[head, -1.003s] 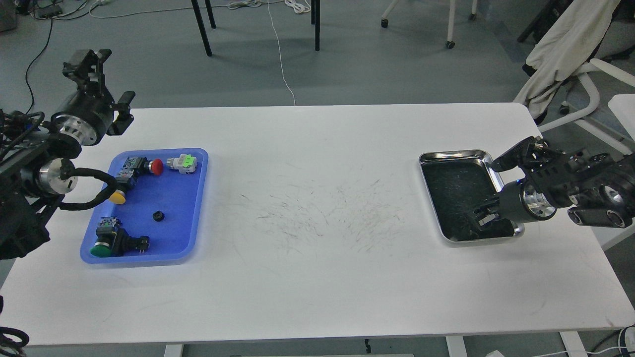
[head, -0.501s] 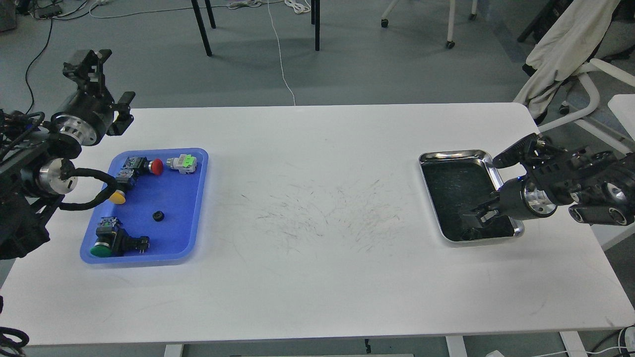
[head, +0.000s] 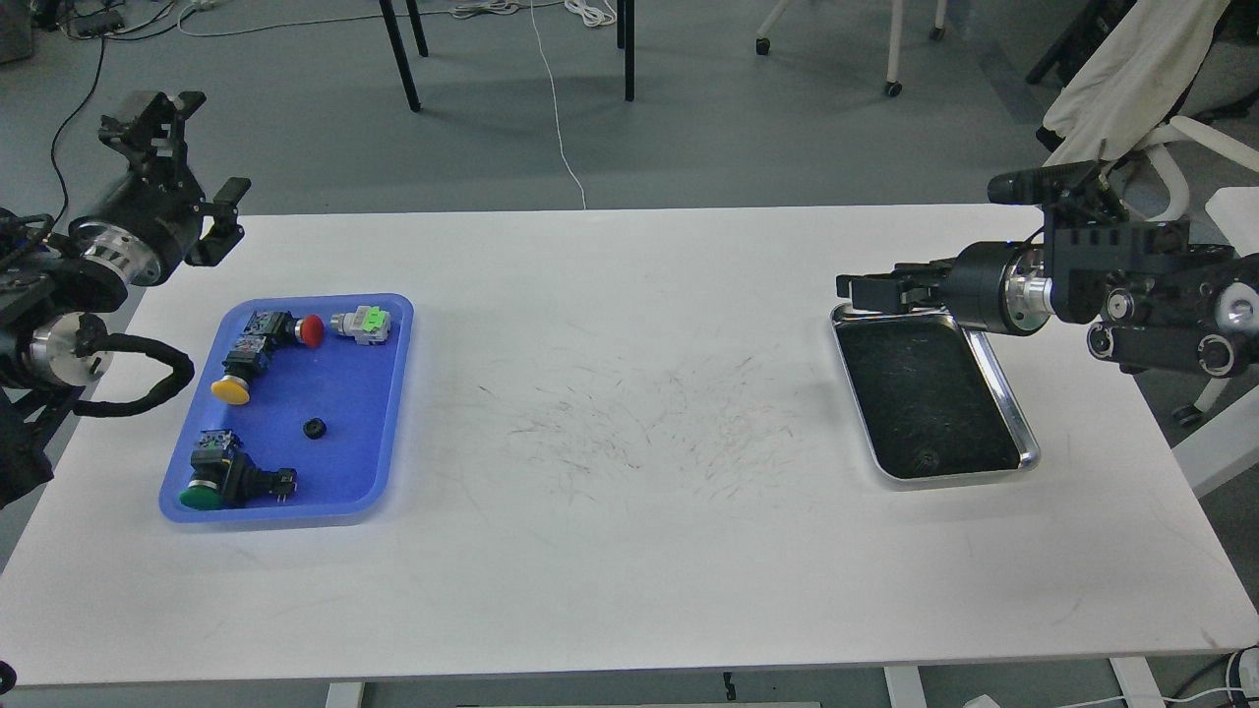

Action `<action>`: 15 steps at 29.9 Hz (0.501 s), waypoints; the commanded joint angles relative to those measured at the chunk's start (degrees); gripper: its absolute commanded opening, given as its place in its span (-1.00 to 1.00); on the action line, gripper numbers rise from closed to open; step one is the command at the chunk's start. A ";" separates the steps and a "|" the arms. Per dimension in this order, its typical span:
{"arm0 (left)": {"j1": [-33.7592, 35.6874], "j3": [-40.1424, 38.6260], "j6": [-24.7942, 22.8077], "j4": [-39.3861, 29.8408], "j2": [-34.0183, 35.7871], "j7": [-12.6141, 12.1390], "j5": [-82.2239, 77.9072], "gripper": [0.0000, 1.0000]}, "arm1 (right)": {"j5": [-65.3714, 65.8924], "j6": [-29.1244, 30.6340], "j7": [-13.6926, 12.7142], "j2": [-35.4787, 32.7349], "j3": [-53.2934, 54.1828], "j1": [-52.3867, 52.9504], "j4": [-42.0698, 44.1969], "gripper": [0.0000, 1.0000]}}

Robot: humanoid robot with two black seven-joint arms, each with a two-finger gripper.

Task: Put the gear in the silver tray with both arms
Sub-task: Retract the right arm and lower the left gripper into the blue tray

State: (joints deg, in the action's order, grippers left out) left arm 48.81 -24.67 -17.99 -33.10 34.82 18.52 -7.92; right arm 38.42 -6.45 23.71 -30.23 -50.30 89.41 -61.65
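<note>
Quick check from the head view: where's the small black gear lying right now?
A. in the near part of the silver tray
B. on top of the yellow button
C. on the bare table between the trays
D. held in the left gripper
A: a small dark gear lies on the dark bottom of the silver tray near its front rim, with the right gripper raised over the tray's far edge.

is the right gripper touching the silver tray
No. In the head view the right gripper overlaps the far rim of the silver tray; it is raised above it.
</note>
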 commanded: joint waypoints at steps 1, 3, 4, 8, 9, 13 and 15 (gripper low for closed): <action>0.06 0.76 -1.52 -1.52 2.53 0.46 0.01 0.97 | -2.90 -0.14 -0.07 -1.94 6.77 -1.34 0.13 0.69; 0.06 0.67 -3.36 -3.89 4.81 0.55 0.09 0.97 | -6.24 -0.05 -0.07 -3.95 11.07 -2.22 0.13 0.69; -0.03 0.67 -3.72 -5.47 5.95 0.46 0.09 0.97 | -8.08 -0.05 -0.07 -4.75 13.45 -3.18 0.04 0.70; -0.81 0.85 -4.16 -10.92 9.47 0.55 0.01 0.97 | -11.70 -0.23 -0.07 -6.94 22.14 -7.84 0.04 0.73; -1.60 0.93 -4.25 -12.58 10.52 0.46 0.01 0.97 | -12.75 -0.23 -0.07 -8.08 24.87 -8.89 -0.05 0.73; -4.07 2.25 -3.55 -20.58 13.16 0.55 -2.88 0.97 | -20.12 -0.05 -0.07 -9.68 33.31 -14.42 0.39 0.80; -4.51 2.34 -3.11 -22.96 14.66 0.55 -5.17 0.97 | -22.85 -0.14 -0.07 -10.11 36.22 -16.10 0.39 0.80</action>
State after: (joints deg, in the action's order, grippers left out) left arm 45.15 -22.67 -21.67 -52.19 47.48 19.03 -10.23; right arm 19.63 -6.54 23.63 -39.67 -18.50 76.05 -61.44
